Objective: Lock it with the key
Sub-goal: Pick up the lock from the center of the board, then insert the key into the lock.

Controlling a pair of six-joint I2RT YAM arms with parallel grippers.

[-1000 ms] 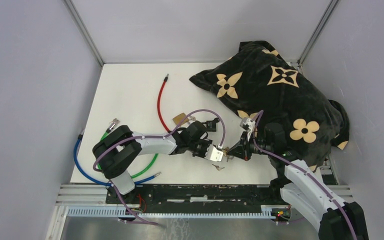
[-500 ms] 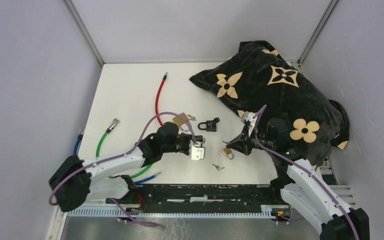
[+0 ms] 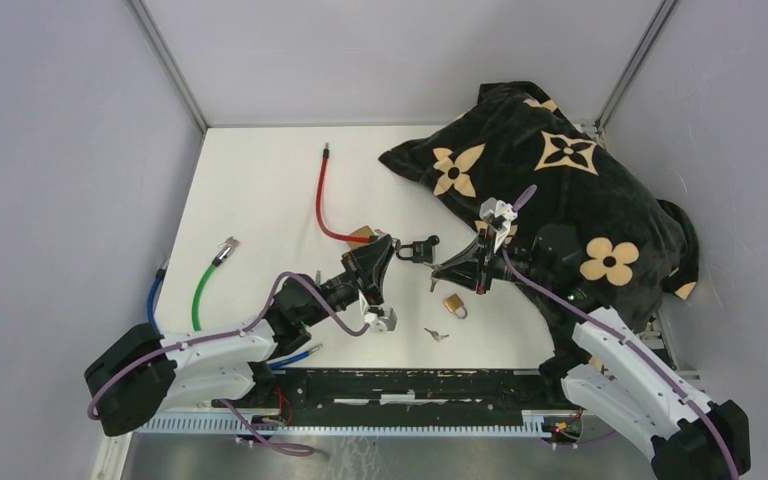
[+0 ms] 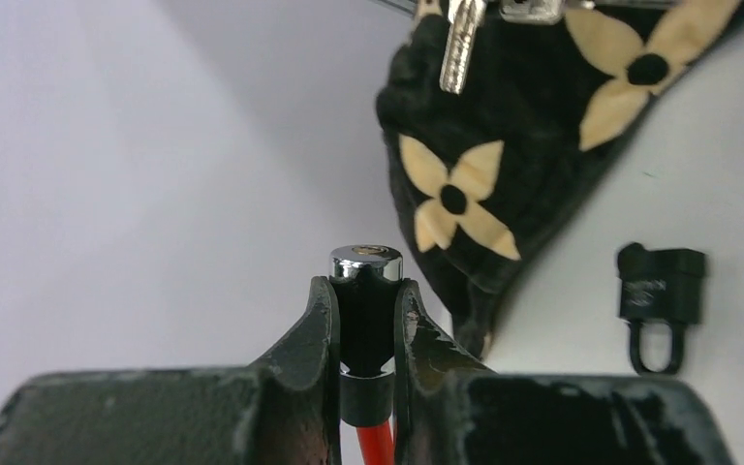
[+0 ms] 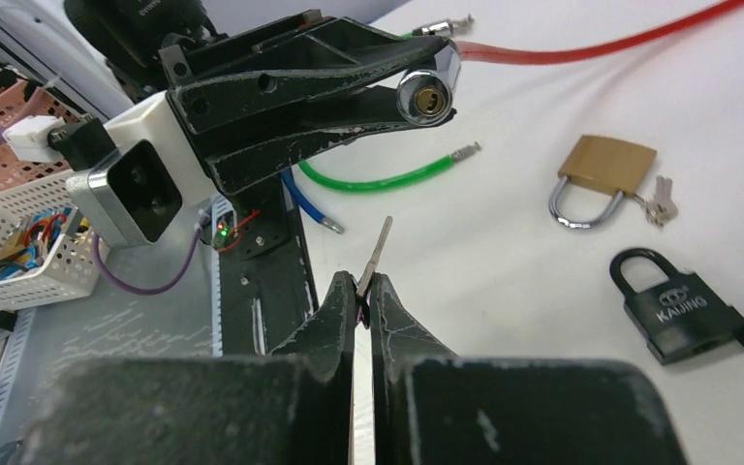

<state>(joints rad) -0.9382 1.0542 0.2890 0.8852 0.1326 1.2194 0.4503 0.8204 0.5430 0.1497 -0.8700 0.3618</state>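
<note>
My left gripper (image 4: 365, 291) is shut on the black, chrome-tipped lock head (image 4: 365, 263) of the red cable (image 3: 322, 195), held off the table. In the right wrist view the head's keyhole (image 5: 426, 95) faces my right gripper. My right gripper (image 5: 368, 286) is shut on a small silver key (image 5: 379, 250), whose blade points up toward the keyhole but stands clearly short of it. In the top view the left gripper (image 3: 382, 250) and right gripper (image 3: 442, 268) face each other a short way apart.
A black padlock (image 3: 418, 247) lies between the grippers, a brass padlock (image 3: 453, 305) and a loose key (image 3: 436, 334) nearer the front. A second brass padlock (image 5: 608, 170) has keys attached. Green cable (image 3: 205, 285) and blue cable (image 3: 153, 300) lie left. A black flowered pillow (image 3: 550, 170) fills the right.
The left arm swung back and its gripper now holds the red cable's lock head raised. The right gripper lifted up-left with the key, away from the brass padlock on the table.
</note>
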